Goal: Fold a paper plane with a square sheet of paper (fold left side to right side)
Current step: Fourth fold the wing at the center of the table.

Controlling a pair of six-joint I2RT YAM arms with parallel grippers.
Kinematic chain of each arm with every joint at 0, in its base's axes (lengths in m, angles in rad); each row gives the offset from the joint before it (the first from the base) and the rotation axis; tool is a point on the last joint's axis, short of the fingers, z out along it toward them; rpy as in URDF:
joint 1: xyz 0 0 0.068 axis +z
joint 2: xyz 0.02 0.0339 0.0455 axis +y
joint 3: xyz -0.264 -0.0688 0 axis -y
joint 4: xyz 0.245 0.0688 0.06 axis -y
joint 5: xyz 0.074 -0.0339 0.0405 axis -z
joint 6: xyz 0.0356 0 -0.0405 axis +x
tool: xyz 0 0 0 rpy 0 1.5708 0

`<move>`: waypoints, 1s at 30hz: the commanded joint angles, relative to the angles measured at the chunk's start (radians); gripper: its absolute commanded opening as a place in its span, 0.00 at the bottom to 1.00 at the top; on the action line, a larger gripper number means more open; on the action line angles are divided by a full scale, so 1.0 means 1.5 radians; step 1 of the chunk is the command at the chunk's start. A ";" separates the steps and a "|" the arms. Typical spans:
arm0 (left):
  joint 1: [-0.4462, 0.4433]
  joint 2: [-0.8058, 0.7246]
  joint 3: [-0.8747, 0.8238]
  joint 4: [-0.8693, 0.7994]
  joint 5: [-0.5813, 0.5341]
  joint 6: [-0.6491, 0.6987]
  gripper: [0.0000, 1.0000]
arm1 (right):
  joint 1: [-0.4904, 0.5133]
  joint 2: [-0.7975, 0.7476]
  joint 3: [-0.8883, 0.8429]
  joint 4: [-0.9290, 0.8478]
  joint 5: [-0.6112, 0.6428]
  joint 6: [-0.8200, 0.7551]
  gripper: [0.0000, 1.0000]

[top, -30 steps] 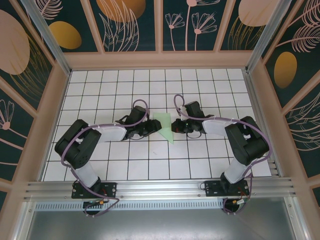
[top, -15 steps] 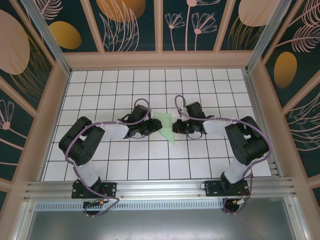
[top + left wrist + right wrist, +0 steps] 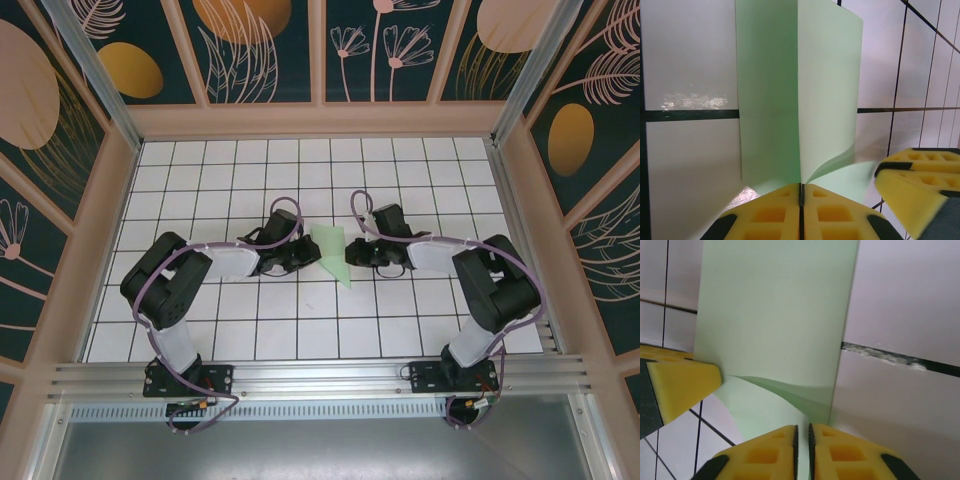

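Thin creased mint-green paper (image 3: 331, 254), left yellow-foam jaws pinched on its fold, right jaws barely parted.

Your square sheet of paper (image 3: 328, 250) is thin, matt, pale green stock, smooth between its sharp creases. You see the table (image 3: 690, 65) tiled in glossy white that mirrors the light. The pads (image 3: 770, 212) on the left gripper (image 3: 801, 197) look like matt yellow foam, moulded with square pockets. Along the table's near edge runs a brushed metal rail (image 3: 320, 378).
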 commanded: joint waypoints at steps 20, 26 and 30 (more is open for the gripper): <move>-0.007 -0.049 0.024 -0.018 -0.004 -0.029 0.11 | 0.209 -0.104 -0.061 0.002 0.315 -0.062 0.42; -0.007 -0.045 0.035 -0.025 0.001 -0.035 0.13 | 0.228 -0.079 -0.058 0.007 0.337 -0.068 0.42; -0.007 -0.037 0.051 -0.036 0.007 -0.035 0.13 | 0.236 -0.067 -0.051 0.003 0.355 -0.073 0.42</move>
